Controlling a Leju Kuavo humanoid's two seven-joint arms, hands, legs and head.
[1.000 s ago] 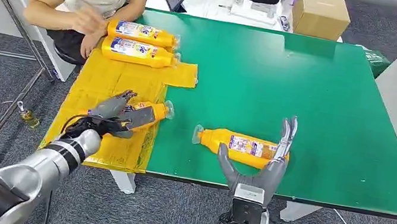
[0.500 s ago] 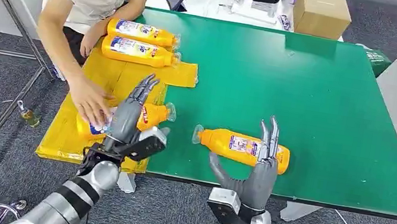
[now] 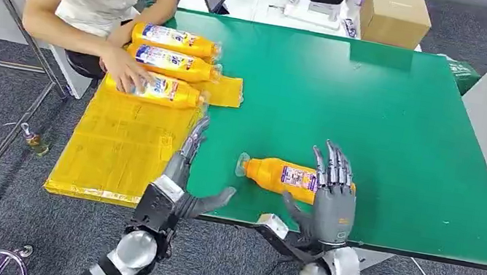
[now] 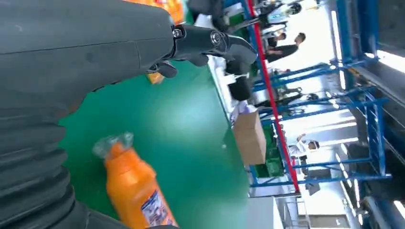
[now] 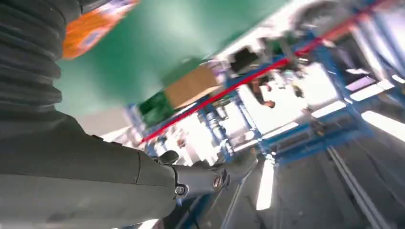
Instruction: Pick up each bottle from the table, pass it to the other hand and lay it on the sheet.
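While the left hand is hovering at the near edge of the green-topped table with its fingers stretched apart and nothing in them, the right hand is standing upright just in front of an orange plastic bottle with a blue-and-white label, its fingers spread and fanned against the bottle's base end; whether they are touching it, the pictures are not showing, and the hand is gripping nothing. That bottle is lying on its side on the bare green surface, its wrapped cap pointing toward the left hand. To the left, a crinkled yellow plastic sheet is covering the table's near-left part. At the sheet's far end 3 more orange bottles are lying side by side, and a seated person's hand is resting on the nearest of them. Beyond the table, a brown cardboard box is sitting on a white desk.
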